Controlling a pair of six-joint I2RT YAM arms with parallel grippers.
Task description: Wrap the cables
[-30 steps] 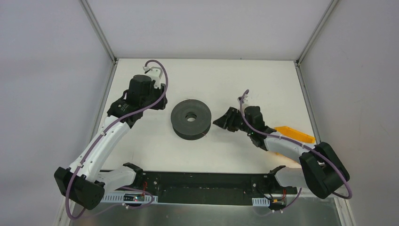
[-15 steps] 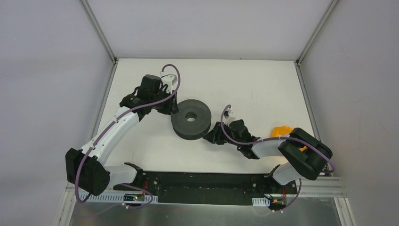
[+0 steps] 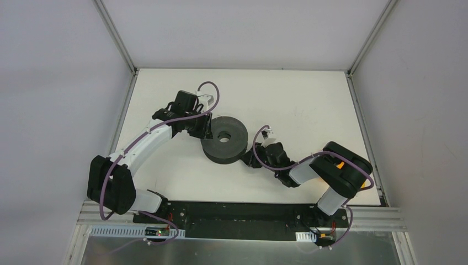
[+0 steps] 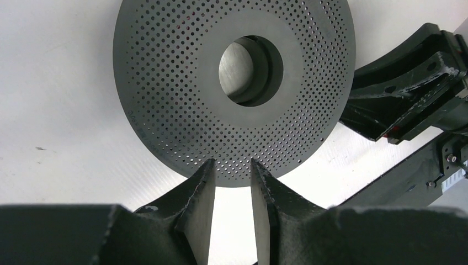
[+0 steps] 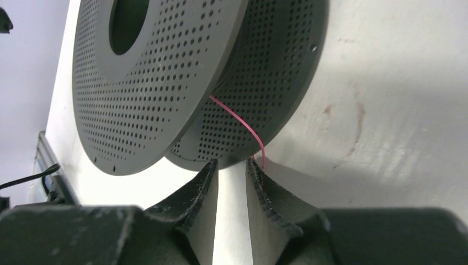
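Note:
The dark grey two-flanged spool (image 3: 223, 139) lies flat mid-table. A thin pinkish cable (image 5: 238, 119) comes out from between its flanges and runs down to the table just outside my right gripper's right finger (image 5: 259, 182); it is not between the jaws. My right gripper (image 3: 249, 160) sits low at the spool's near-right edge, narrowly open and empty (image 5: 232, 164). My left gripper (image 3: 205, 128) is at the spool's left rim, narrowly open and empty, its tips over the perforated top flange (image 4: 234, 83). The left wrist view shows the right gripper (image 4: 403, 105) beyond the spool.
An orange object (image 3: 340, 164) shows partly behind the right arm's elbow. The black base bar (image 3: 237, 212) runs along the near table edge. Grey enclosure walls stand left, right and behind.
The left gripper moved right and reached the spool's left rim. The right gripper moved left and nearer, down to the spool's near-right edge. The right elbow swung left over the orange object.

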